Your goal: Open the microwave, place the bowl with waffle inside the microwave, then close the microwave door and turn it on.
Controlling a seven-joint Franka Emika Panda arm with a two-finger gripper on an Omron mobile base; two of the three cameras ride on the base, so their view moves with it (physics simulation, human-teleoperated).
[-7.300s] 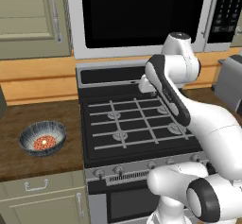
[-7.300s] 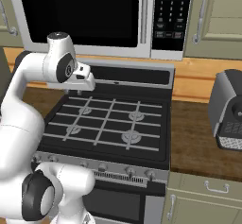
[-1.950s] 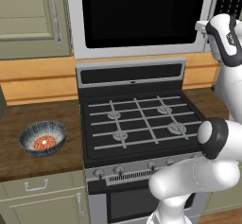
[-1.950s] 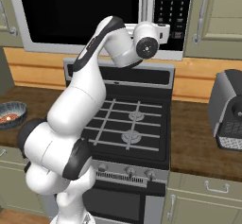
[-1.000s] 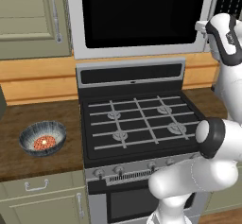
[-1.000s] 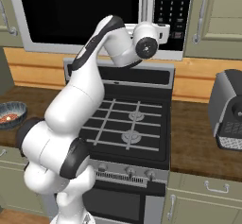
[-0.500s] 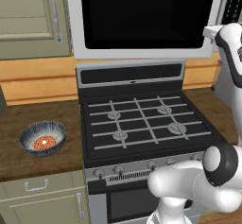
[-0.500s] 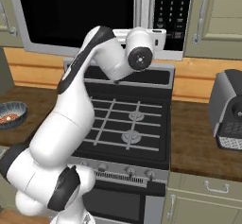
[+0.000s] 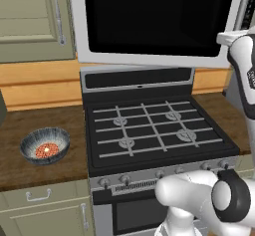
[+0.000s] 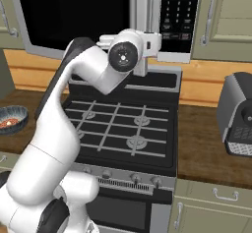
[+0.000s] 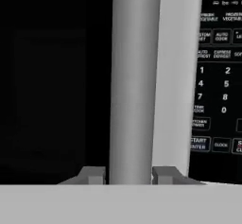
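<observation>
We are holding the gripper [image 11: 128, 175] around the bar handle [image 11: 133, 76] of the microwave door [image 9: 154, 21]: in the hand view one finger sits on each side of the silver bar, close against it, so we judge the jaws clamped on it rather than merely straddling it. The door is standing slightly swung out from the microwave [image 10: 162, 20], its edge beside the button panel [image 10: 180, 15]. To open it well, we are wanting to pull along the door's arc, keeping the bar centred between the fingers. The bowl [image 9: 45, 145] with the waffle [image 9: 46, 150] is waiting on the wooden counter [image 9: 45, 173] left of the stove [image 9: 149, 130].
</observation>
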